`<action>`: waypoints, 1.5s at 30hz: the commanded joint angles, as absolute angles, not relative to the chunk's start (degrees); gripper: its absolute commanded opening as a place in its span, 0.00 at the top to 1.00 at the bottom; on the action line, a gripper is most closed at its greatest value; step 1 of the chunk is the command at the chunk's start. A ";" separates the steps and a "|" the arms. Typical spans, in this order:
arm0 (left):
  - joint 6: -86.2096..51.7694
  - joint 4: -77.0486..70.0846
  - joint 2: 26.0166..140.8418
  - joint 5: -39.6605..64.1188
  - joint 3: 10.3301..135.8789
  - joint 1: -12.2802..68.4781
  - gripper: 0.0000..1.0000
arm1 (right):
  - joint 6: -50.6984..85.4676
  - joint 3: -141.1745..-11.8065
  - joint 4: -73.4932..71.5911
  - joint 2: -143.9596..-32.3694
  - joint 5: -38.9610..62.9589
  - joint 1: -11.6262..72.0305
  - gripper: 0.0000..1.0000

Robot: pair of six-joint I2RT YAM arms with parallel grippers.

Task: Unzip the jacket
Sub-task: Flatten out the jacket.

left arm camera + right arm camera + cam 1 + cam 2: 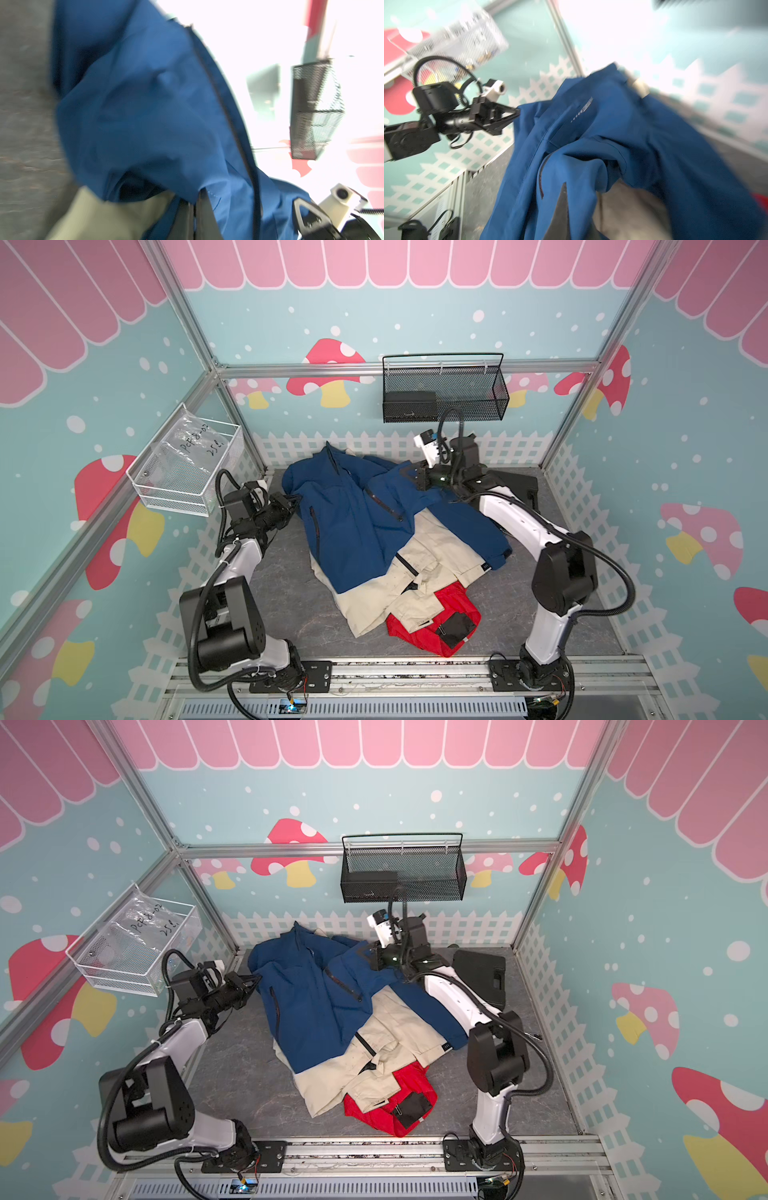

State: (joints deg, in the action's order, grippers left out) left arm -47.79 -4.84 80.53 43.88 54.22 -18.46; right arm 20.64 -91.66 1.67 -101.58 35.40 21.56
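My left jaws are squeezed shut on the edge of the jacket (345, 531). In my left wrist view, the blue cloth bunches up right where they meet. My right jaws are squeezed shut on the jacket too. They hold a bit of it that sits right under the black basket (444, 393).

The jacket lies crumpled on the desk (291, 614), just below the basket. Its blue part is closest to the basket, and a dark zip (384, 506) runs down it. Tan cloth (374, 597) comes next, further from the basket. Red cloth (436, 626) is furthest of all. A black case (482, 973) sits on the desk below the basket, partly behind my right arm (453, 990). Both wrist views are blurry.
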 commanded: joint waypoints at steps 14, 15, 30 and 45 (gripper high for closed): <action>-51.27 12.73 80.09 47.42 106.44 -11.16 1.00 | 15.19 -98.73 -4.53 -79.04 35.89 11.38 1.00; -53.18 11.01 80.80 47.55 109.27 -10.85 1.00 | 15.20 -99.44 -5.63 -78.12 36.02 11.34 1.00; -64.15 8.50 101.62 42.38 142.00 -7.05 1.00 | 15.64 -108.57 -11.84 -82.52 30.30 11.34 1.00; -38.90 26.08 67.83 42.04 60.61 -4.93 0.37 | 20.62 -44.01 1.47 -59.15 37.09 12.04 0.36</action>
State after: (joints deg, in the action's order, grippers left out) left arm -45.45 24.47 72.27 43.97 68.49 -4.14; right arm 19.62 -47.62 -2.87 -60.53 36.95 11.77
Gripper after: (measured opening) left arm 0.550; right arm 0.495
